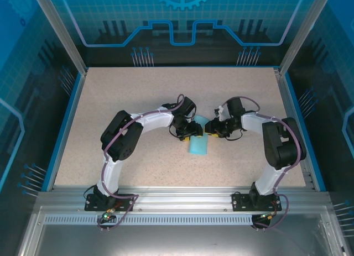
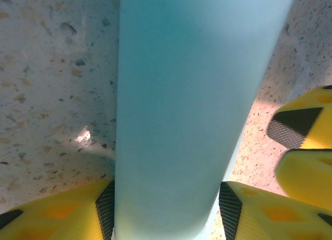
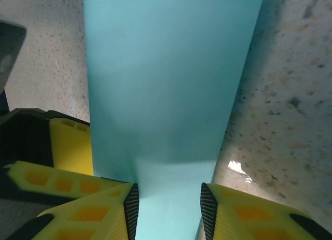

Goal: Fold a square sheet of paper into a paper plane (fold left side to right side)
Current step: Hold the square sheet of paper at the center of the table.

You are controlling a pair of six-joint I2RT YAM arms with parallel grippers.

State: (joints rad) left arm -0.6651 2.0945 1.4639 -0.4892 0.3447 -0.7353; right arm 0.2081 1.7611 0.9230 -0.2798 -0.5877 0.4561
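On the table (image 1: 138,101), square sheet of paper (image 1: 197,145), light blue, narrow, smooth.

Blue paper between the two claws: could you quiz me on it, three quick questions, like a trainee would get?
1. True or false: the light-blue paper lies alone at the far edge of the table.
2. Left claw and right claw: which has the paper between its fingers? A) left alone B) right alone C) both
3. Fill in: the fingers are coloured ____.
Key: 1 false, it lies mid-table between the two claws; 2 C; 3 yellow.
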